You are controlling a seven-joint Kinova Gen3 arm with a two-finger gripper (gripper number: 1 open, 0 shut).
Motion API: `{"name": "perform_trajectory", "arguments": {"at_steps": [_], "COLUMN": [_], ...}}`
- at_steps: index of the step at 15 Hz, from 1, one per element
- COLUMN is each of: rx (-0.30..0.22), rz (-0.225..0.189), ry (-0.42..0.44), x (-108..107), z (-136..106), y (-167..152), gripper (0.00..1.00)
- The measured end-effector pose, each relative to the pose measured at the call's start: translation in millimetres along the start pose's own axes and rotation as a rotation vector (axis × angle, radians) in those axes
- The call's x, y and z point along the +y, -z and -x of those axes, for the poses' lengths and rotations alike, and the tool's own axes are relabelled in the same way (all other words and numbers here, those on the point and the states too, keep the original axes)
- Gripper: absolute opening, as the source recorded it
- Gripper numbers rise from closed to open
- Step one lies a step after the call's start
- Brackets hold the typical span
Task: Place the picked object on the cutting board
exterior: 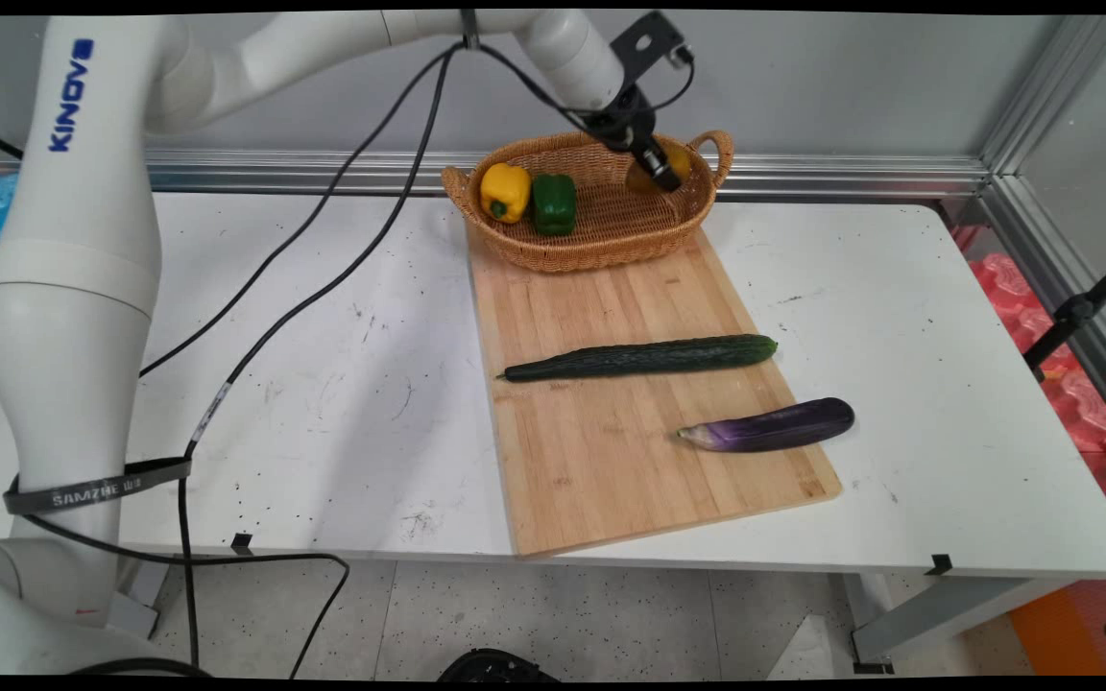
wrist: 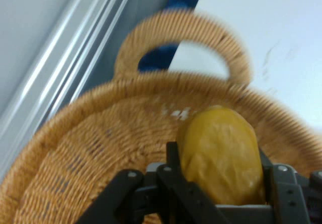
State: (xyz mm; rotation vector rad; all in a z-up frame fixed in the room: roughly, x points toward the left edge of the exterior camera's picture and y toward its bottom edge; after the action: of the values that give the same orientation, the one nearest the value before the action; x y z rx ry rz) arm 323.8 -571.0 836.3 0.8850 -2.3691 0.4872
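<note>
Eggplant [exterior: 772, 426], 1, lay at cutting board [exterior: 611, 451] right edge; cucumber [exterior: 644, 357], 1, mid-board. Wicker basket [exterior: 553, 251], 1, at board far edge, held yellow pepper [exterior: 504, 191], green pepper [exterior: 554, 202]. Gripper [exterior: 661, 173] clenched yellow fruit [wrist: 221, 156] inside basket. Arm strap [exterior: 97, 488] read "SAMZHE".

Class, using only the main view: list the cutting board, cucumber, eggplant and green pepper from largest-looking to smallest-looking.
1. Cutting board, by far the largest.
2. Cucumber, the longest vegetable.
3. Eggplant, shorter but thicker.
4. Green pepper, smallest-looking, though it sits farther from the camera in the basket, which shrinks it somewhat.
</note>
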Motion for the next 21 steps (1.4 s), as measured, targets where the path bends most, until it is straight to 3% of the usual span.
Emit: {"name": "perform_trajectory", "arguments": {"at_steps": [4, 8, 15, 21], "rx": [0.030, 0.035, 0.002, -0.030], "rz": [0.042, 0.114, 0.227, 0.276], "ry": [-0.044, -0.077, -0.161, -0.215], "x": [27.8, 65.7, 134.0, 170.9], "z": [-20.8, -22.2, 13.1, 48.1], "y": [42.4, 78.4, 115.8, 120.6], "gripper": [0.00, 0.00, 0.00, 0.00]}}
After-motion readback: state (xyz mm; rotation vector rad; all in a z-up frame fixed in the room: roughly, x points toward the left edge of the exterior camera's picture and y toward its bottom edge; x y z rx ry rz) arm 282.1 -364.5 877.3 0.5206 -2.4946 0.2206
